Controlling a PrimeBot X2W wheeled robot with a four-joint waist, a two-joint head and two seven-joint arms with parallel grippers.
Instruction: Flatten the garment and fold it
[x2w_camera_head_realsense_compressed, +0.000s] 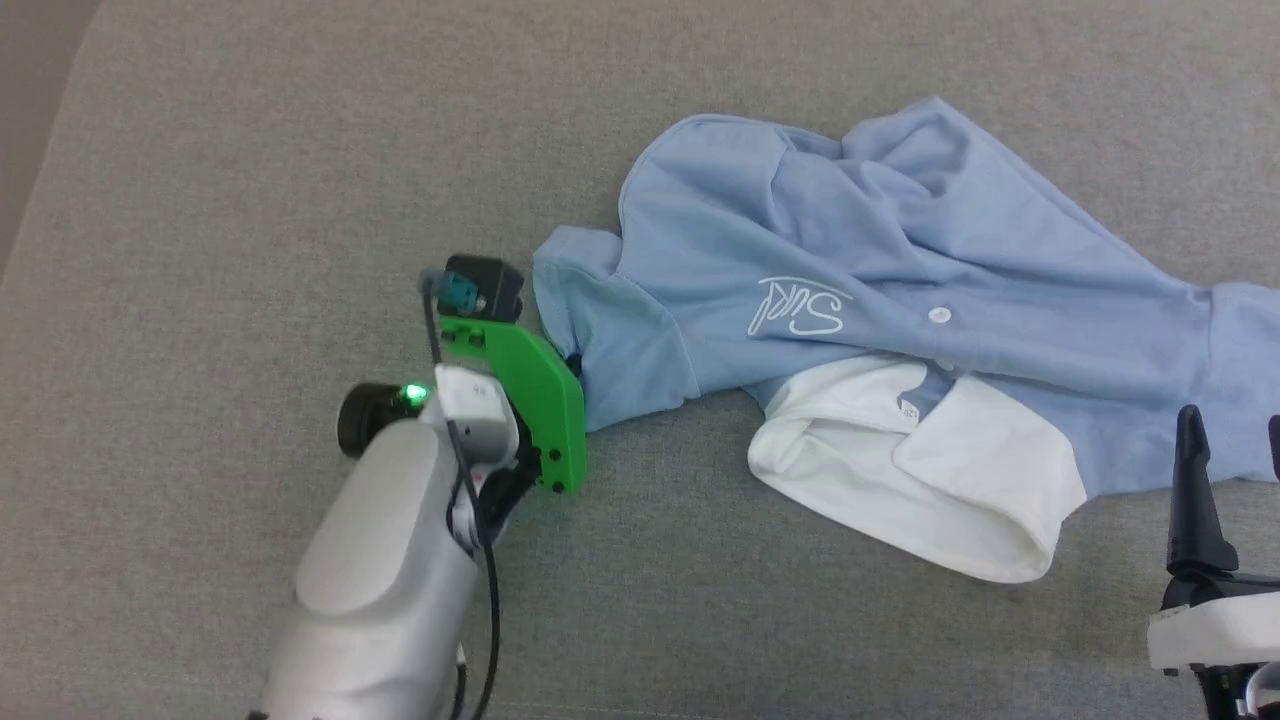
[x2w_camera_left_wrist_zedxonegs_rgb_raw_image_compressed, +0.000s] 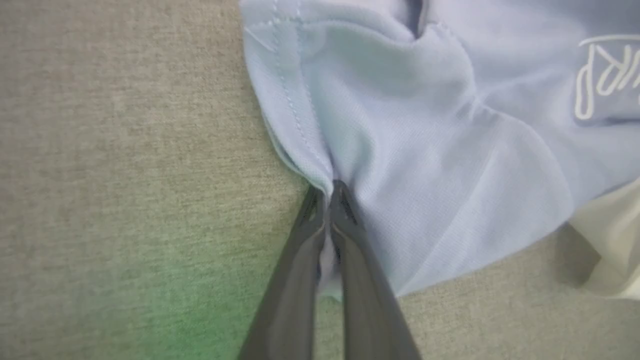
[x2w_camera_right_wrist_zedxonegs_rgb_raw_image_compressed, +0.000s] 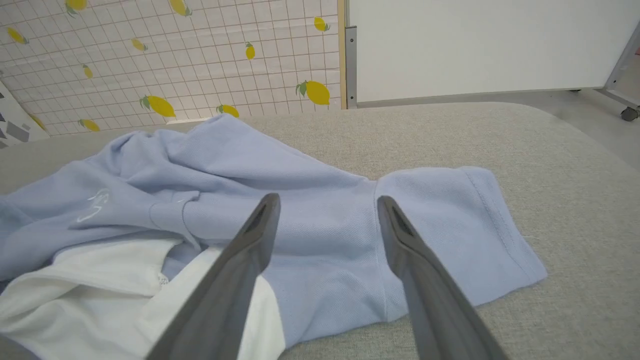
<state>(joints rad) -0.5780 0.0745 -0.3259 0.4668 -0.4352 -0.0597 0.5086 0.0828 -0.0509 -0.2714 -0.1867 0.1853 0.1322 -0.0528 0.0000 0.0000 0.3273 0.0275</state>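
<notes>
My left claw (x2w_camera_left_wrist_zedxonegs_rgb_raw_image_compressed: 330, 192) is pinched tight on the hem of one sleeve (x2w_camera_left_wrist_zedxonegs_rgb_raw_image_compressed: 310, 115) of the shirt (x2w_camera_head_realsense_compressed: 900, 250), a bit of light blue cloth bunched between the two fingers. The rest of the shirt spreads ahead and to the right of this claw. It lies crumpled on the grey padded surface (x2w_camera_head_realsense_compressed: 250, 200), white collar (x2w_camera_head_realsense_compressed: 900, 480) turned out, script logo (x2w_camera_head_realsense_compressed: 800, 305) facing up. My right claw (x2w_camera_right_wrist_zedxonegs_rgb_raw_image_compressed: 327, 200) is wide open and holds nothing, poised over the shirt body, the other sleeve (x2w_camera_right_wrist_zedxonegs_rgb_raw_image_compressed: 465, 225) lying flat just ahead and right of it
</notes>
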